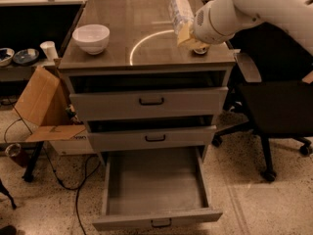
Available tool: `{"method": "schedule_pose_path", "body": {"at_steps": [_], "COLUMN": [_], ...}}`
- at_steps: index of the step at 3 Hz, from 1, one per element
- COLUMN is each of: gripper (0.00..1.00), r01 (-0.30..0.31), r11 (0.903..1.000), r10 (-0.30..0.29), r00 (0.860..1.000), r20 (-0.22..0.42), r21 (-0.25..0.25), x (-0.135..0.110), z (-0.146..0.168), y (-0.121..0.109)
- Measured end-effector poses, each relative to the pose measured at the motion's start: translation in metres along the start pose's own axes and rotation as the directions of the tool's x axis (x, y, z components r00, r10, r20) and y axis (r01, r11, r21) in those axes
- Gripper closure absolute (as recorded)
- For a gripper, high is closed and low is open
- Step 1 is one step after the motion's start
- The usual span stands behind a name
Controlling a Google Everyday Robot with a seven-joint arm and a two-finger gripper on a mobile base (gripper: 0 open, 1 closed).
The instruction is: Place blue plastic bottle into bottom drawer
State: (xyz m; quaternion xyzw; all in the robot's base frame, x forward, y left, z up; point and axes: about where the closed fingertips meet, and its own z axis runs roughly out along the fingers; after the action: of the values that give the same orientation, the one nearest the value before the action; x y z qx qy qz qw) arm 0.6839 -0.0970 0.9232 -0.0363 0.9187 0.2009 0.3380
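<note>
The blue plastic bottle [178,11], clear and pale, is lifted off the cabinet top and sticks up to the left out of my gripper [186,32]. The gripper is shut on the bottle's lower end, above the right side of the cabinet top [146,18]. The white arm comes in from the upper right. The bottom drawer [104,182] is pulled fully out below, and its grey inside holds nothing. The bottle hangs well above and behind the drawer.
A white bowl [91,37] stands at the left of the cabinet top. A bit of the green can [199,49] shows under my wrist. The top drawer [149,102] and middle drawer [154,137] are slightly open. A cardboard box [41,106] stands left, an office chair [274,106] right.
</note>
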Motion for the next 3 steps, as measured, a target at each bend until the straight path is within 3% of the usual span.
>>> {"method": "schedule_pose_path", "body": {"at_steps": [1,2,3], "gripper": [1.00,1.00,1.00], "r01": [0.012,0.122,0.247], "r11": [0.9886,0.9616,0.9067], "r10": [-0.026,-0.174,-0.349], "r00": [0.996,0.964,0.895], "r20": [-0.091,-0.201,-0.278], "r21": [-0.150,-0.246,-0.342], "x": [0.023,0.056,0.089], "z": [-0.006,-0.008,-0.008], "y": [-0.004,-0.011,-0.023]}}
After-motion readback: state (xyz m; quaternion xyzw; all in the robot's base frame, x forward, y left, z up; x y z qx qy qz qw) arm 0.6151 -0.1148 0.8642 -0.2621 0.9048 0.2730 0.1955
